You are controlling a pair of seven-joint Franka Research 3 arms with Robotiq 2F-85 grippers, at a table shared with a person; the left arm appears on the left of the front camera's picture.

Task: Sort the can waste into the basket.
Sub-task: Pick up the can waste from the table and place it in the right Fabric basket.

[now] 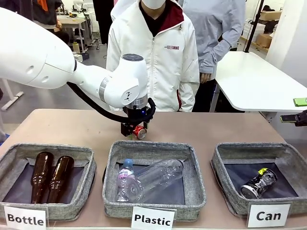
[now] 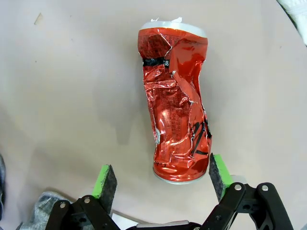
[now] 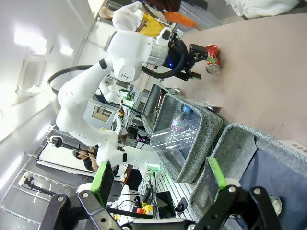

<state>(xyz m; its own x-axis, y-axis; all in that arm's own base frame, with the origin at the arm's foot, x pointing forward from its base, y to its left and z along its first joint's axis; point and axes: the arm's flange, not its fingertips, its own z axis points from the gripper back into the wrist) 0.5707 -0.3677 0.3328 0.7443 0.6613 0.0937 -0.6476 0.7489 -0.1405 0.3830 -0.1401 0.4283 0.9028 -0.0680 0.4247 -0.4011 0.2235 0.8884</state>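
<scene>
Red can [image 2: 175,103]: on table [image 1: 216,129], well left of Can basket [image 1: 225,189]; left gripper [image 2: 163,173] spread, astride it. Right gripper [image 3: 159,176]: spread, near Can basket.

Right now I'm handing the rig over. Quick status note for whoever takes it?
Left gripper: open, straddling one end of the red can, not yet gripped. The can lies on the table behind the Plastic basket.
Right gripper: open, holding nothing.
Done: the black and silver can is in the Can basket.
Left: grip the red can, carry it to the Can basket, release.
</scene>
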